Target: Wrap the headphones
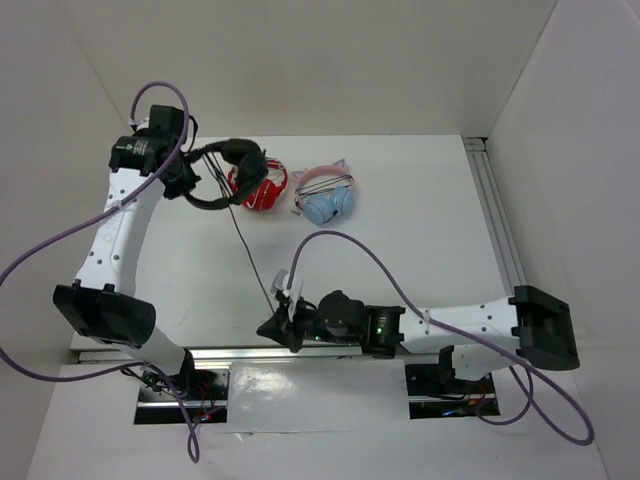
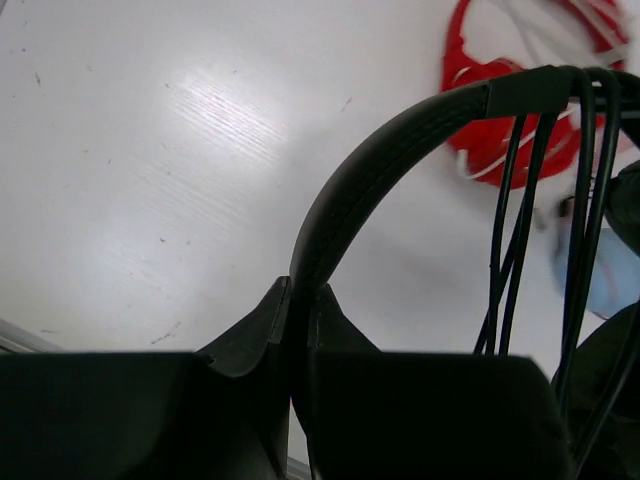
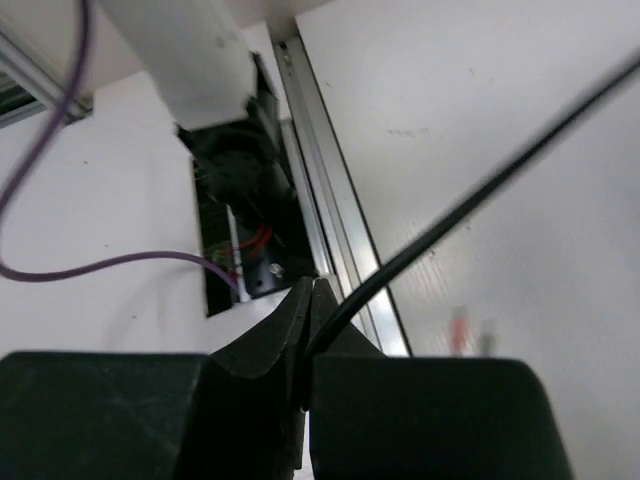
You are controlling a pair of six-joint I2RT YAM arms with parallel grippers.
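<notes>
2 arms work over a white table (image 1: 400,250). Left gripper (image 2: 300,305) is clenched on the band (image 2: 380,150) of the headphones (image 1: 247,160), at the table's far left. Right gripper (image 3: 310,300) pinches the cable (image 1: 250,245) near the front edge. Winding seems underway. The next move likely calls for looping the cable round the band, kept taut.

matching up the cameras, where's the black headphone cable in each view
top external: the cable crosses the middle, from the black headphones at upper left down to the right gripper.
left wrist: the cable is at the right, several strands looped over the headband.
right wrist: the cable slants from upper right into the shut jaws.
shared landmark: the white table, in all three.
</notes>
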